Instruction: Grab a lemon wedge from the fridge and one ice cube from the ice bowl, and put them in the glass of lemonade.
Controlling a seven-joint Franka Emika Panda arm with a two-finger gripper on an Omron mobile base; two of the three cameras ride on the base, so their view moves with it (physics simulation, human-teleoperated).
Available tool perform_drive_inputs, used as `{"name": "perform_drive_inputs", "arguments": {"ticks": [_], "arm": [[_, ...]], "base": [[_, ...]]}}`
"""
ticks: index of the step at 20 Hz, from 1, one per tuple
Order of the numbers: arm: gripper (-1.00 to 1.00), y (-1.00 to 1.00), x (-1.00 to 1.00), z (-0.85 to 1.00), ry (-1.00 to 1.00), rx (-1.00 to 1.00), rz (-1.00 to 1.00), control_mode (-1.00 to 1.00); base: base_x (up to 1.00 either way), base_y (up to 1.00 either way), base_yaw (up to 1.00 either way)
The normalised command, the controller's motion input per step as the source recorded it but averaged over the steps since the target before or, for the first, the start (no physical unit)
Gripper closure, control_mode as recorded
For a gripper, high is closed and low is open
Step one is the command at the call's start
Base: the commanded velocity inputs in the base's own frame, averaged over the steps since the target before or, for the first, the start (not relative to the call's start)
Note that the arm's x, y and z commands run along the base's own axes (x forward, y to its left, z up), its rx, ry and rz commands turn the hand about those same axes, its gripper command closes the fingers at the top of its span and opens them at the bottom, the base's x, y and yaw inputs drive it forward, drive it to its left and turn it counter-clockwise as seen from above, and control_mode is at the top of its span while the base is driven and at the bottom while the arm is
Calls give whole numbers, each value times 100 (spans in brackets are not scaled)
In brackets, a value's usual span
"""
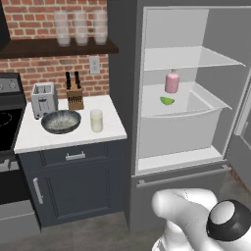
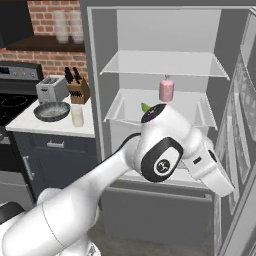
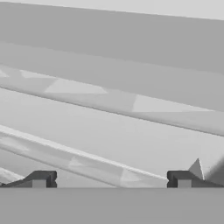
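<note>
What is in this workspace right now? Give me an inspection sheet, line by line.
Surface: white counter over dark blue cabinets, left of the fridge.
Job's things: fridge stands open; lemon wedge lies on its middle shelf; ice bowl and glass of lemonade stand side by side on the counter.
Clutter: pink bottle just behind the wedge; toaster and knife block at the back of the counter; three tall glasses on the wall shelf.
Grippers: gripper open, fingers wide apart and empty, facing white fridge surfaces.
Cables: nothing seen.
Surroundings: brick wall, stove left of the counter.
</note>
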Motion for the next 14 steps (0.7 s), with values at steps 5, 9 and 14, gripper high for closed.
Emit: {"name": "perform_drive_inputs", "arguments": {"ticks": [5,9,14], "arm": [[-100,26,-56,54,-22,0,13,-100],[-100,71,-53,91,-17,0,15,-100],[-100,96,-35,90,-10,-2,16,-100]], "base": [[0,0,0],[0,0,0],[0,0,0]]}}
